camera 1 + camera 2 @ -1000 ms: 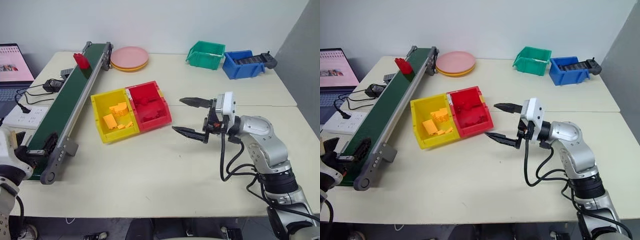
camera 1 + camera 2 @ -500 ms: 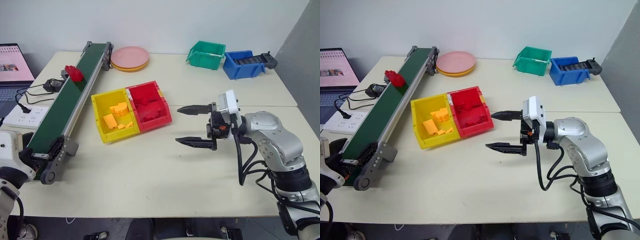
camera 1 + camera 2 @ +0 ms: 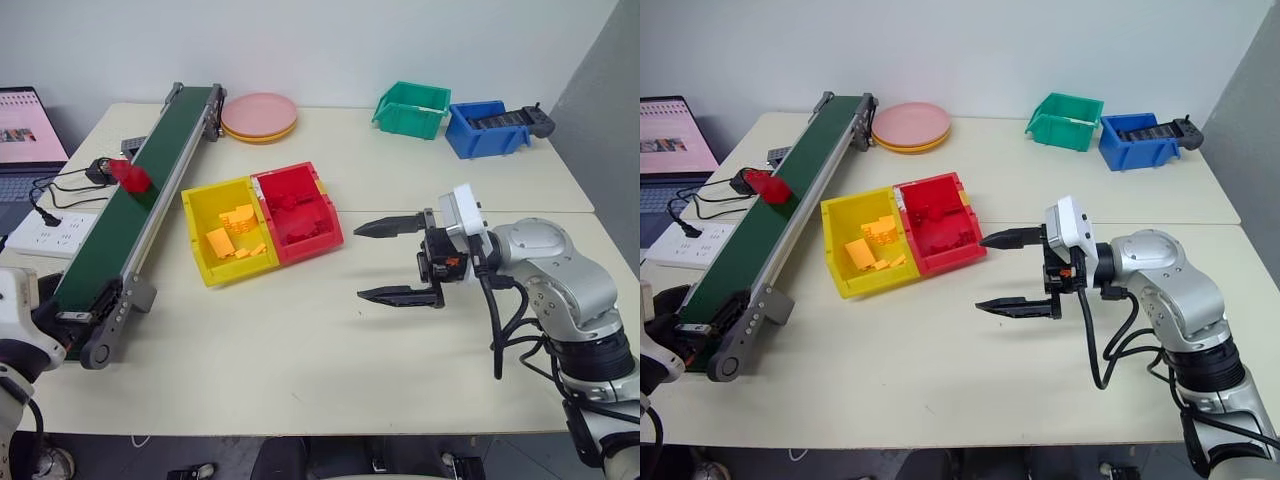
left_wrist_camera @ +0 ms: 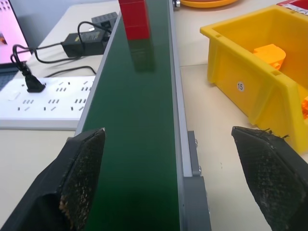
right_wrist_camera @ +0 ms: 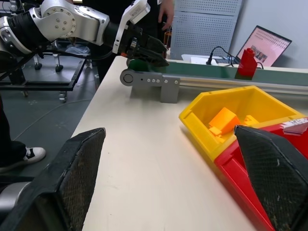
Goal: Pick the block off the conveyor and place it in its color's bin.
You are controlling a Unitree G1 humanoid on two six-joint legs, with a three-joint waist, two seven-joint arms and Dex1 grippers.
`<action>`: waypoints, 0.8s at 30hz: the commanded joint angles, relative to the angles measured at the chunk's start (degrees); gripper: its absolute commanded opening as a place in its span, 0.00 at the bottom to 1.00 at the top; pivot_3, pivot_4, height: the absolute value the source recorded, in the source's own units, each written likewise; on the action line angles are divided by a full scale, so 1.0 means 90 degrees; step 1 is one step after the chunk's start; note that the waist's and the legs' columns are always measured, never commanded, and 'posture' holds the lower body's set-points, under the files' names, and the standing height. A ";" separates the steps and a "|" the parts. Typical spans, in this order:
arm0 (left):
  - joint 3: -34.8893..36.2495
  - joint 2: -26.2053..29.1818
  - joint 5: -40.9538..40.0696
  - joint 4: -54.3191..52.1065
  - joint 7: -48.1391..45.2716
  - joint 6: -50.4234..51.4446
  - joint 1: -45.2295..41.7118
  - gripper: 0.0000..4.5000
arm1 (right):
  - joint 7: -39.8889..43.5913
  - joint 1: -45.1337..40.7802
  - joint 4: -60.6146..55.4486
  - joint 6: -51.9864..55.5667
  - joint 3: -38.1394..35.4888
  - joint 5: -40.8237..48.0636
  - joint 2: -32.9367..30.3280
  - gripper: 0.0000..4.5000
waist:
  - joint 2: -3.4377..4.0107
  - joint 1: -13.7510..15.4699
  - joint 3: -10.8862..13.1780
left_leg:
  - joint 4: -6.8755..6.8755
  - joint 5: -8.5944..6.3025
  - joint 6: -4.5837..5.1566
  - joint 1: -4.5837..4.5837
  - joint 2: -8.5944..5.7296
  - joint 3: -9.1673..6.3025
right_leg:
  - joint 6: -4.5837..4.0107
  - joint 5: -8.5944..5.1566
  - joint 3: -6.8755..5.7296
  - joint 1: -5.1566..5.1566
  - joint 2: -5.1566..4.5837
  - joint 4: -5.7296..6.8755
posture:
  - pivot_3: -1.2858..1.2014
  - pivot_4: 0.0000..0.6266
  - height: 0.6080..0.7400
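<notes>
One small bright red plastic block [image 3: 130, 176] sits on the long dark green conveyor [image 3: 120, 220] with grey metal side rails, roughly midway along the belt and near its outer edge, beside a black power adapter [image 3: 98, 169] lying on the cream table [image 3: 300, 350]. The red open-top plastic bin [image 3: 298, 210] stands one bin away from the conveyor's inner rail, touching a matching yellow bin [image 3: 226, 232] that holds orange-yellow pieces; the red bin holds a heap of red pieces. The right end effector [image 3: 397, 260] hovers above the table near the red bin's front, its two black fingers spread wide and grasping nothing. The left end effector [image 4: 168, 168] is at the near end of the conveyor, fingers released and wide apart, one on each side of the belt, with the block further up the belt ahead of it. A green bin [image 3: 412, 109], a blue bin [image 3: 485, 127] and stacked pink plates [image 3: 259, 116] stand at the table's far side.
</notes>
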 commanded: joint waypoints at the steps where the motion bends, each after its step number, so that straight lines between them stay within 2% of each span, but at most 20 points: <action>1: 0.0291 0.0141 -0.0074 0.0019 0.0014 0.0004 -0.0044 0.97 | -0.0018 -0.0213 -0.0283 0.0206 -0.0024 0.0226 -0.0023 1.00 | 0.0000 0.0000 0.0000 | 0.0000 0.0000 0.0000 0.0000 0.0000 0.0000 | 0.0000 0.0000 0.0000 0.0000 0.0000 0.0000 | 0.52 0.24 1.00; 12: 0.0252 0.0457 0.0085 0.0424 -0.0024 -0.0025 -0.0128 0.97 | -0.0108 -0.0228 -0.0319 0.0415 0.0114 0.0126 -0.0037 1.00 | 0.0000 0.0000 0.0000 | 0.0000 0.0000 0.0000 0.0000 0.0000 -0.0002 | 0.0000 0.0000 -0.0001 -0.0001 0.0000 -0.0002 | 0.52 0.24 1.00; 24: 0.0200 0.0527 0.0024 0.0973 -0.0108 0.0051 -0.0168 0.97 | -0.0143 -0.0172 -0.0413 0.0411 0.0122 0.0127 -0.0057 1.00 | 0.0000 -0.0001 0.0000 | -0.0001 0.0000 0.0000 0.0000 0.0001 -0.0002 | 0.0000 0.0000 -0.0002 -0.0001 -0.0001 -0.0001 | 0.52 0.24 1.00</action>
